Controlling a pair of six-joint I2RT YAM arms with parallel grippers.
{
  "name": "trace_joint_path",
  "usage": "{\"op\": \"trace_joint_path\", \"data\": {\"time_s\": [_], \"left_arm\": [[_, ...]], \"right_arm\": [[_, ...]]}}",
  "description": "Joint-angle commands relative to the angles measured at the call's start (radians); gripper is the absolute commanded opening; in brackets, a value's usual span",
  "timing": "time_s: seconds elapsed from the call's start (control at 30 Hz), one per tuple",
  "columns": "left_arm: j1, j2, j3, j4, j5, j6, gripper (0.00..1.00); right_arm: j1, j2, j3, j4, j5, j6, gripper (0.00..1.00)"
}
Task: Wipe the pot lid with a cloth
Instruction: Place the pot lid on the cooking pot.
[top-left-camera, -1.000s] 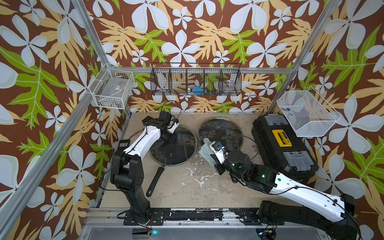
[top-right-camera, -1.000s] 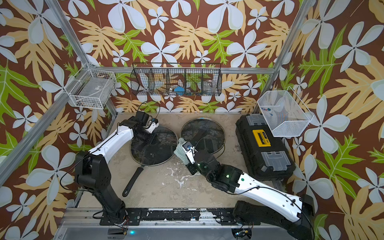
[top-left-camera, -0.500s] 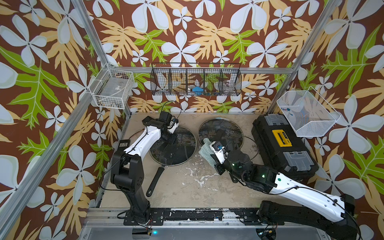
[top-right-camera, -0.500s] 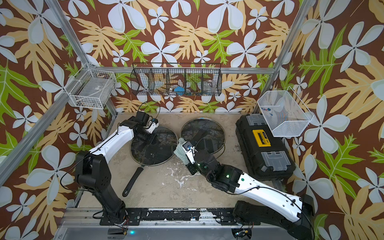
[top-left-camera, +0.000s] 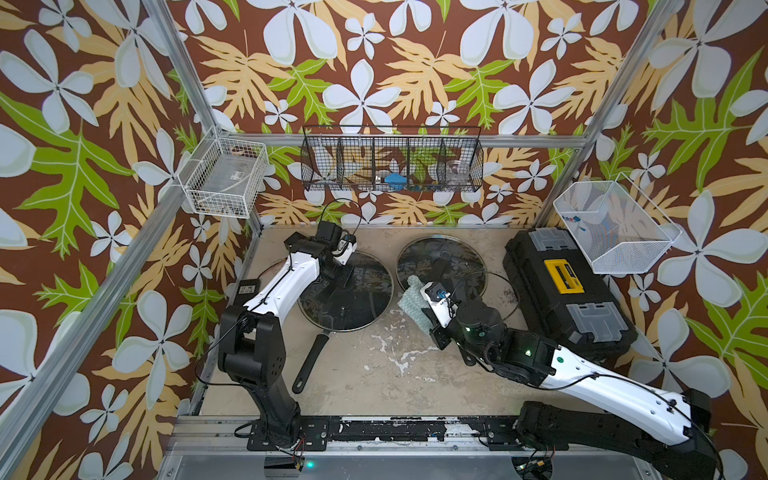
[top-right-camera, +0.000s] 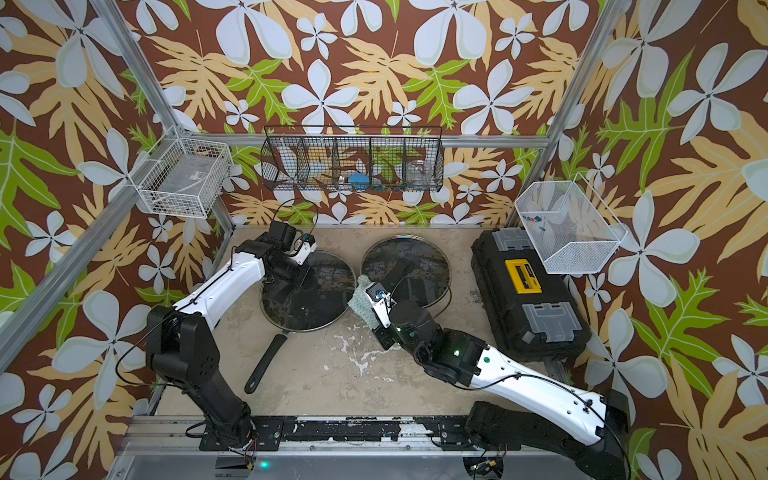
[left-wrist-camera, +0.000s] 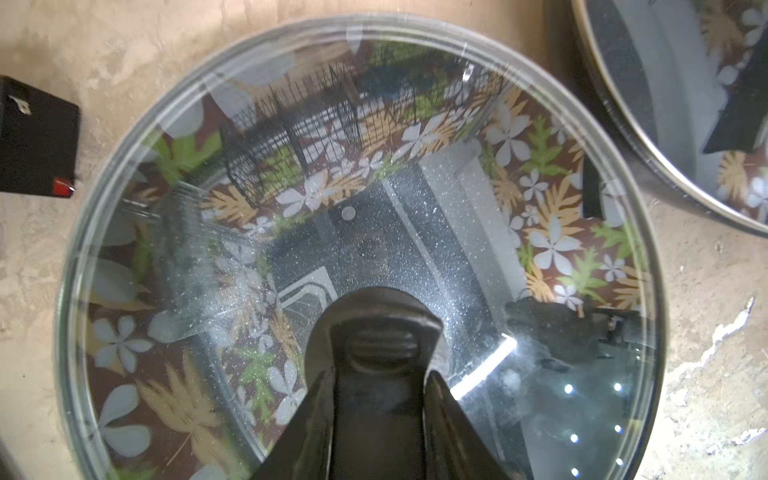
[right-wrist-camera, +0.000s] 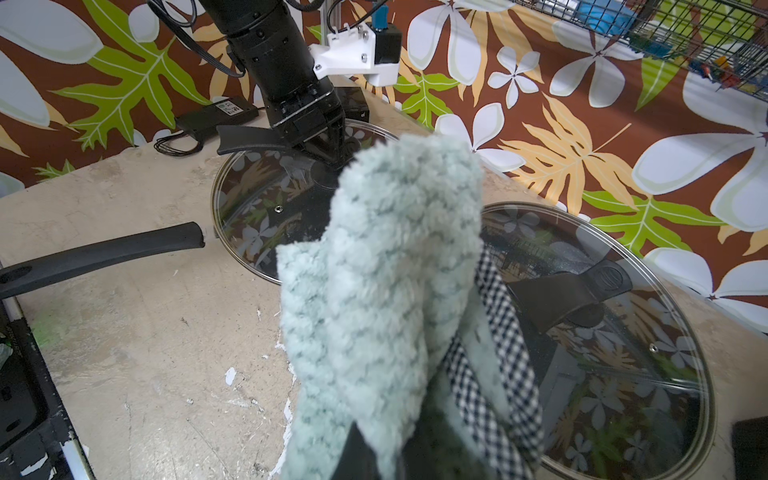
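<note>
The right gripper's (right-wrist-camera: 390, 453) jaws are clamped on the cloth (right-wrist-camera: 382, 291). The left gripper's (left-wrist-camera: 376, 399) jaws straddle the pot lid's (left-wrist-camera: 208, 291) handle (left-wrist-camera: 380, 345), grip unclear. Wiping looks yet to start.

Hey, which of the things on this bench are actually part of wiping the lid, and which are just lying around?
In the job:
cloth
glass lid on the frying pan, held by the left gripper
possibly the second lid beside it

Lying about:
toolbox
black wire basket
white wire basket
white mesh basket
power adapter
</note>
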Motion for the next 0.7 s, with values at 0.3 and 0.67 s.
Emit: {"op": "trace_joint_path", "data": {"time_s": [0.3, 0.67], "left_arm": [[0.001, -0.055, 0.004, 0.052, -0.046, -0.035, 0.58], [-0.011, -0.174, -0.053, 0.258, -0.088, -0.328, 1.0]], "right_arm": [[-0.001, -0.028, -0.005, 0.01, 0.044, 0.007, 0.0], [-0.126, -0.1, -0.018, -0.029, 0.099, 0.031, 0.0]]}}
